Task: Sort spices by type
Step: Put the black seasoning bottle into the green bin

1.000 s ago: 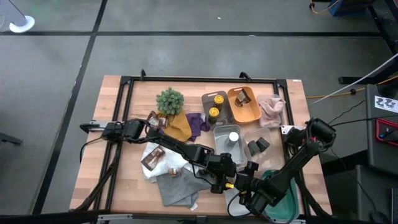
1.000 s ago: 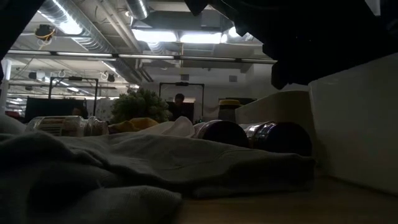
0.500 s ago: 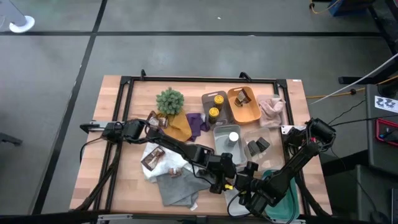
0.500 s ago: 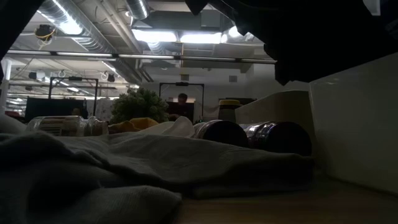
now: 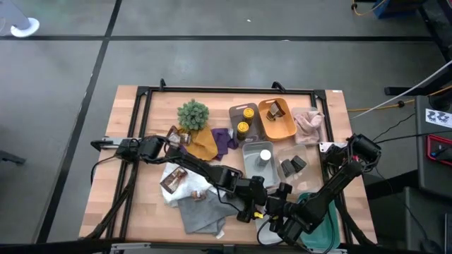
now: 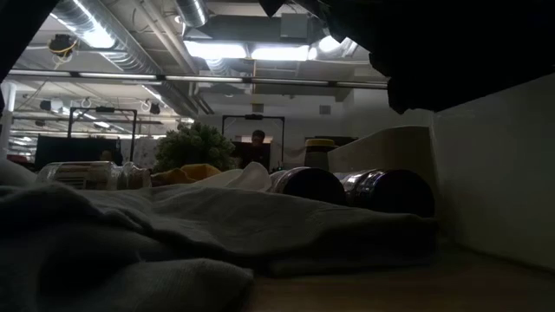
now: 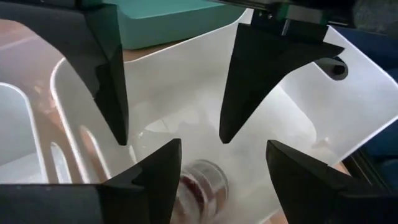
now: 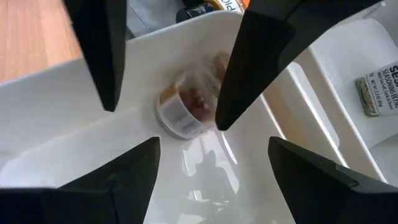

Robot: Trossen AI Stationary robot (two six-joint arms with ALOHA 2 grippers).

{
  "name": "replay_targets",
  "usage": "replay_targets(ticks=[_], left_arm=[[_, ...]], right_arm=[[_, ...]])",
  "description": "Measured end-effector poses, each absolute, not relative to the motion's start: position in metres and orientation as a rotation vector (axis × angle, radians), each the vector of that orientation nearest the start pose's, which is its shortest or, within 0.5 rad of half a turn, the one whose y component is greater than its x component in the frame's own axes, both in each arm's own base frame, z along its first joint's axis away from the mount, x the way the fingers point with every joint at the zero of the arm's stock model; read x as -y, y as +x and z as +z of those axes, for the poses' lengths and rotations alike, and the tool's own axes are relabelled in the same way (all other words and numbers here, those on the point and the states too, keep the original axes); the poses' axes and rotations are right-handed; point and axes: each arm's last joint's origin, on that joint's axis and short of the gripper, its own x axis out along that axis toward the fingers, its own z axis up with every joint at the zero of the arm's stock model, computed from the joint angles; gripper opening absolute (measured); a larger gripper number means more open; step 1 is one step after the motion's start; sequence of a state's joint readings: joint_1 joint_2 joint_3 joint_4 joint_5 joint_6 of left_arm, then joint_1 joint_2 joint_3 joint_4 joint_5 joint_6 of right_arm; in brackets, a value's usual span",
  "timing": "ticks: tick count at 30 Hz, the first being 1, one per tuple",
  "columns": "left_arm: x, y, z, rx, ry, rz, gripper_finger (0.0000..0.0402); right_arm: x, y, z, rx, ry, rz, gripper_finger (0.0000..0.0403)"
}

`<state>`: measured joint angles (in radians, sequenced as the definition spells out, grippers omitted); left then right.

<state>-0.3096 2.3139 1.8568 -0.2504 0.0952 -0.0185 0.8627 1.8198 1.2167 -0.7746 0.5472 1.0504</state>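
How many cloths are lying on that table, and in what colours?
mustard cloth: 1
purple cloth: 1
pink cloth: 1
white cloth: 1
grey cloth: 1
Total: 5

My right wrist view gives me the only print I can read. A small grey packet [image 8: 377, 87] lying in a white tray [image 8: 323, 59] carries a word beginning "SEASONING", with finer lines under it too small to make out. The label on the little jar [image 8: 186, 102] is unreadable. At the table's right edge a white sheet [image 5: 438, 117] bears dark marks I cannot read.
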Motion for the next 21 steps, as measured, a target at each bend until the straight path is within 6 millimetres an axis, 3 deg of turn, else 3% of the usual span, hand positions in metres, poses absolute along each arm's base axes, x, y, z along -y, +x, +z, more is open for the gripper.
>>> replay_targets(ticks=[11,16,21], left_arm=[[0.16,0.493,0.186,-0.703,0.053,-0.378,0.0214],[0.156,0.488,0.206,-0.69,0.048,-0.374,0.0214],[0.144,0.47,0.237,-0.762,0.08,-0.367,0.0214]], right_arm=[[-0.248,0.231,0.179,-1.011,0.057,-0.285,0.0298],[-0.248,0.231,0.179,-1.028,0.063,-0.276,0.0298],[-0.249,0.23,0.178,-1.067,0.071,-0.253,0.0298]])
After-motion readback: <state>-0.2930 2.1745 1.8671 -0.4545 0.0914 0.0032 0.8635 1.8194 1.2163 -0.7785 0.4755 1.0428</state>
